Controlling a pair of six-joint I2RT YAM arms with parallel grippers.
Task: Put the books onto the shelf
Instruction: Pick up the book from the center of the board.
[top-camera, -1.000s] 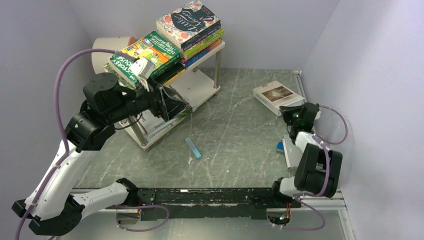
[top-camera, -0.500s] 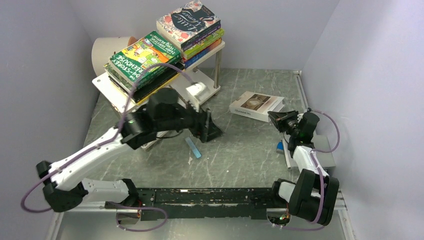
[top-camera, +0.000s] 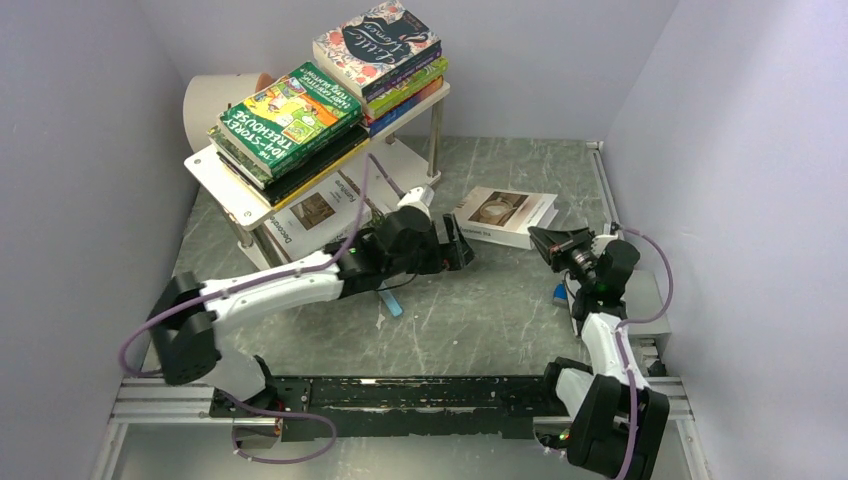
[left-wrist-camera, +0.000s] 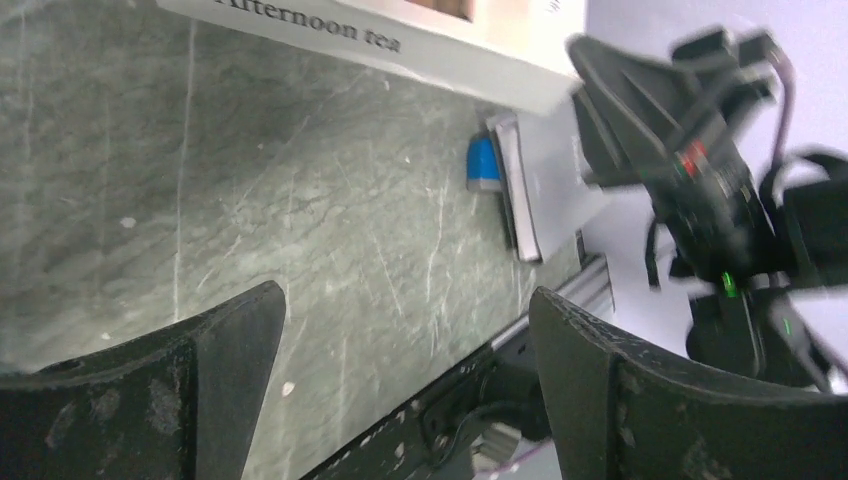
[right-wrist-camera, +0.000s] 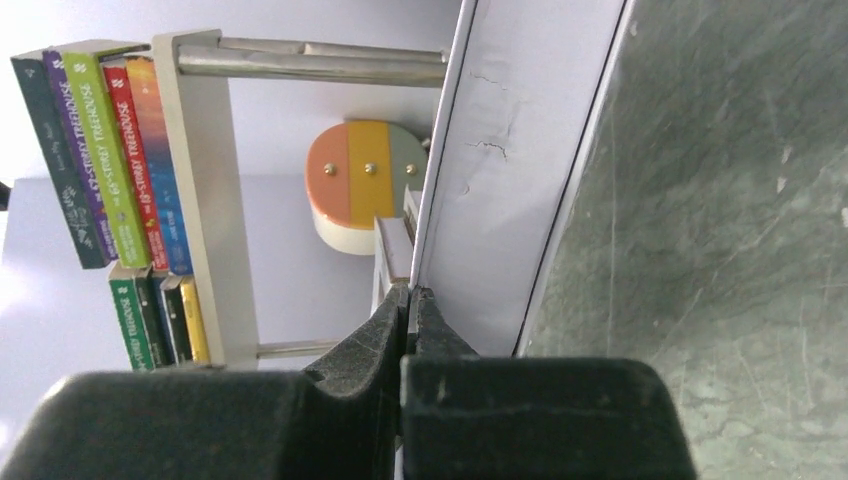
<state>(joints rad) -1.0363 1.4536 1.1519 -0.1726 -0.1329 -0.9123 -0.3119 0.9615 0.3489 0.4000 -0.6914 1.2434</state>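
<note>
The white book (top-camera: 505, 215) is flanked by the left gripper (top-camera: 466, 250) and the right gripper (top-camera: 536, 236); bare table (top-camera: 500, 165) is seen behind it.

Robotics lab test cell, seen from my remote station.
Bare pale walls (top-camera: 90, 150) close in behind and beside the shelf (top-camera: 412, 160); in front of it, a stone-patterned worktop (top-camera: 500, 150) and an aluminium rail (top-camera: 140, 398) carrying my left arm (top-camera: 270, 290) and right arm (top-camera: 608, 345).

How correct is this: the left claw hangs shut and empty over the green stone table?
Wrong in one point: the left wrist view shows the left claw open, fingers wide apart, empty over the green stone table.
</note>
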